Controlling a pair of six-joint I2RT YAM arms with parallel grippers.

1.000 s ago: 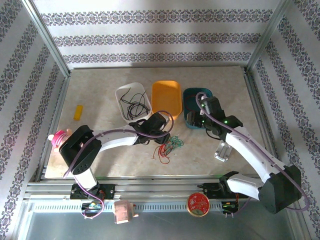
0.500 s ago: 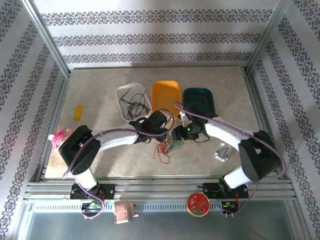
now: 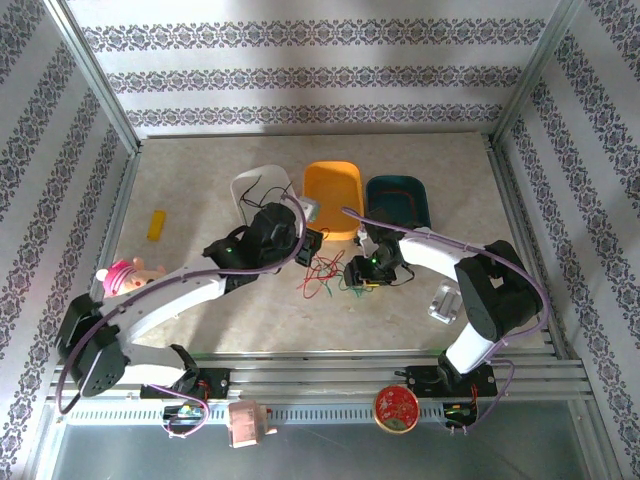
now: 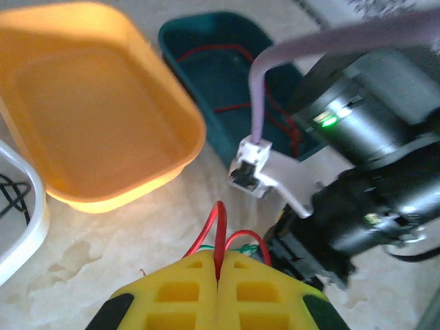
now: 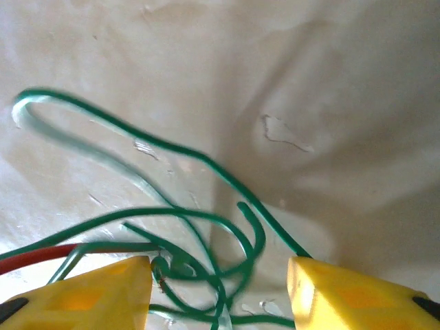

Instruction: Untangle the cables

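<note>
The left gripper (image 4: 218, 267) is clenched on a red cable (image 4: 219, 223). The right gripper (image 5: 220, 292) stands released astride the green cables (image 5: 206, 220), which lie at 6 o'clock from the orange tray (image 3: 335, 195). With nothing pinning the green loops, 1 pull on red may drag them along or cinch them tight. The red-green crossing, at 8 o'clock in the right wrist view, is half hidden by a finger.

Thin curly red wires (image 4: 220, 237) and thin curly green wires (image 5: 175, 148) lay on a mottled beige tabletop (image 3: 200, 300). A white plastic tray (image 3: 241, 186) stood at eleven o'clock, an orange plastic tray (image 3: 333, 195) at twelve and a teal plastic tray (image 3: 400, 182) at one.
</note>
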